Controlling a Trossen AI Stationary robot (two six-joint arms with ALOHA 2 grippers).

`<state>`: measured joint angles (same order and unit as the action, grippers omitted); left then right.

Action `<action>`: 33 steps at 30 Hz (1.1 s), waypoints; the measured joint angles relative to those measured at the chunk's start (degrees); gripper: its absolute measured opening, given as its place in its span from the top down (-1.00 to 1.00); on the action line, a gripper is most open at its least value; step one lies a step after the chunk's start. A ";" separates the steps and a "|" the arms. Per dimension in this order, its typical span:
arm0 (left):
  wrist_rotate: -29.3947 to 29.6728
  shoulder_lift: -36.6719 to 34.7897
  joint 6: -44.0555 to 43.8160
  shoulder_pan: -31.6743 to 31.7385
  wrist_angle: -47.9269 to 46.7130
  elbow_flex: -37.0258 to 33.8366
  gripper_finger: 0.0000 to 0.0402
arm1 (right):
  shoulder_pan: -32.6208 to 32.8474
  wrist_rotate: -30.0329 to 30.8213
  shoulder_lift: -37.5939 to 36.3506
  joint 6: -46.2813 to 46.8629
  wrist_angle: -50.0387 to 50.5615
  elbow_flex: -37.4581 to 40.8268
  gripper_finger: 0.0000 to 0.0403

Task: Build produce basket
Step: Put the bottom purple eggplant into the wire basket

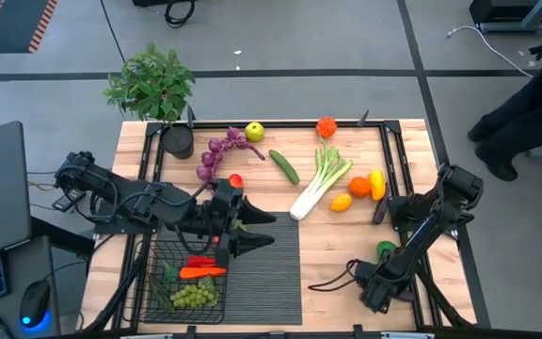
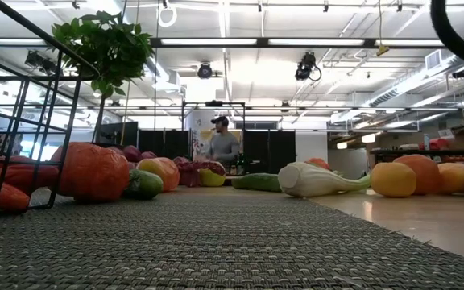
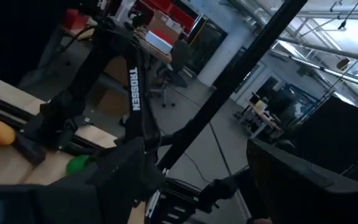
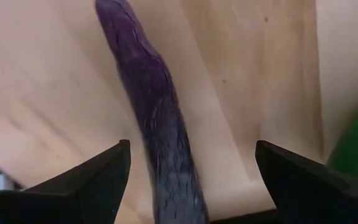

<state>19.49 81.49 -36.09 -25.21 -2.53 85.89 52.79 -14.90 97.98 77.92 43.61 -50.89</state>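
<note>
Basket (image 1: 163,287): You see it at the near left corner of the surface (image 1: 327,254), with green grapes (image 1: 194,296) and a red pepper (image 1: 201,261) inside.
Left claw (image 1: 241,229): Your claw hangs just past the basket, above the dark mat (image 1: 266,273), fingers apart, holding nothing.
Right claw (image 4: 188,180): Your claw's fingers are apart, one on each side of the purple eggplant (image 4: 157,134) at the right edge.
Farther back: The leek (image 1: 320,184), cucumber (image 1: 284,167), string of purple onions (image 1: 219,153) and green apple (image 1: 254,132) lie loose.

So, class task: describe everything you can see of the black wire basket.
The basket is a shallow, roughly square tray of thin black wire mesh, sitting upright and flat at the table's near left, its right part on the ribbed mat. Inside lie green grapes, an orange-red piece and other produce. The left gripper hangs at its far right corner, fingers open.
</note>
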 joint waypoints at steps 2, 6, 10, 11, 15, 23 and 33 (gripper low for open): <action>0.06 0.00 -2.05 -0.13 0.86 0.00 -0.44 | -0.03 0.45 0.48 -0.07 -0.03 -0.07 -0.72; 0.06 0.00 -5.65 -0.15 3.46 0.00 -0.44 | 0.07 2.77 0.16 0.78 -0.10 -0.04 -0.64; 0.35 0.00 -6.76 -0.15 3.51 0.00 -0.44 | 0.33 5.42 0.15 0.75 -0.30 -0.04 -0.36; 0.81 0.00 -6.76 -0.15 3.43 0.00 -0.44 | 0.49 6.17 0.15 0.47 -0.28 -0.04 -0.27; 1.98 0.00 -6.77 -0.15 2.99 0.00 -0.44 | 0.51 6.48 0.15 0.10 -0.59 -0.04 0.10; 4.73 -0.02 -7.44 0.01 0.39 0.00 -0.44 | 0.09 9.75 0.17 -2.82 -2.62 -1.51 0.69; 4.76 0.00 -12.16 -0.01 -8.84 -0.02 -0.44 | -5.64 27.62 -4.71 -1.19 -2.65 -9.94 0.65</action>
<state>24.24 81.49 -48.25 -25.22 -11.37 85.86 47.15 12.73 93.27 76.72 40.95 -60.83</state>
